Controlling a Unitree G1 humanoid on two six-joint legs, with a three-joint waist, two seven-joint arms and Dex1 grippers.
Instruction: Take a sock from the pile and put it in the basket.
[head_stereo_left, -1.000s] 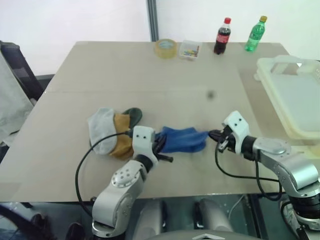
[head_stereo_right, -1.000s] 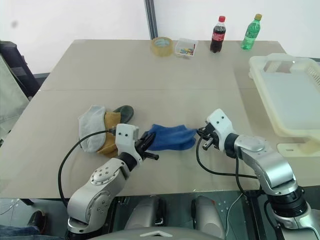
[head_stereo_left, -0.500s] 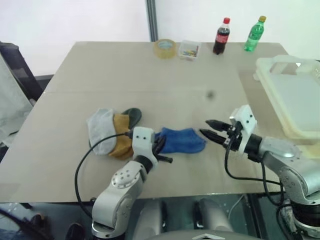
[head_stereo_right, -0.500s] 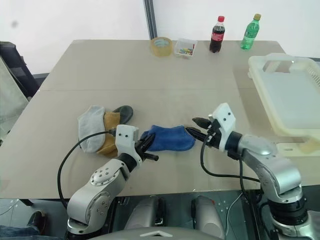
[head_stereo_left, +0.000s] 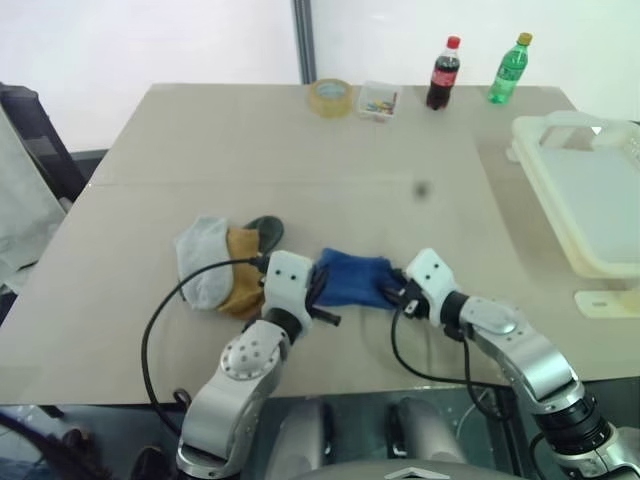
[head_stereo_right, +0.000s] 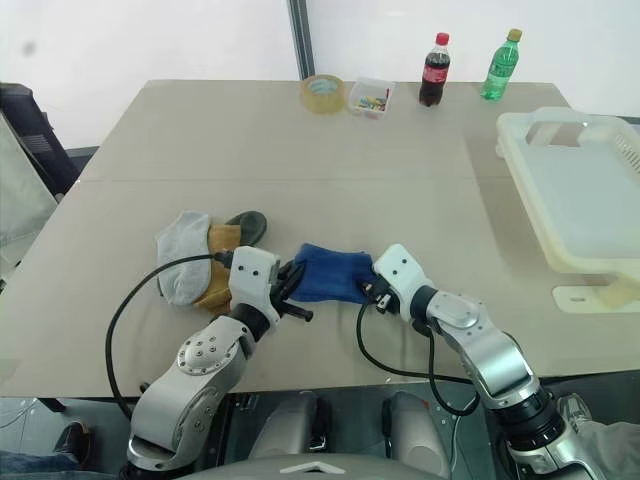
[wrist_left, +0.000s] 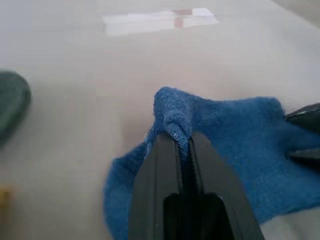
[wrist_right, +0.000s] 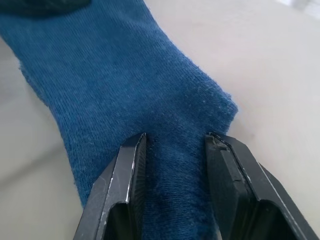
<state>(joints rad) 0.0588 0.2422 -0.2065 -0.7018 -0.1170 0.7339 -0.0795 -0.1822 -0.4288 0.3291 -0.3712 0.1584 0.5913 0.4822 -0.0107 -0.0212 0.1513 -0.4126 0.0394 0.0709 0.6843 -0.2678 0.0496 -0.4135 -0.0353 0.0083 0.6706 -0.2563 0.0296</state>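
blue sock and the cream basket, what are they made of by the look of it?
Blue sock: soft knitted fabric, probably cotton blend; fine ribbed weave and fuzzy edge show in the right wrist view, and it bunches between the left fingers. Basket: looks like moulded plastic, smooth, slightly translucent cream, rounded rim.

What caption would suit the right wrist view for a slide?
Right end effector, fingers apart, straddles one end of the blue sock lying on the table.

Bright, even light; wrist views softly blurred
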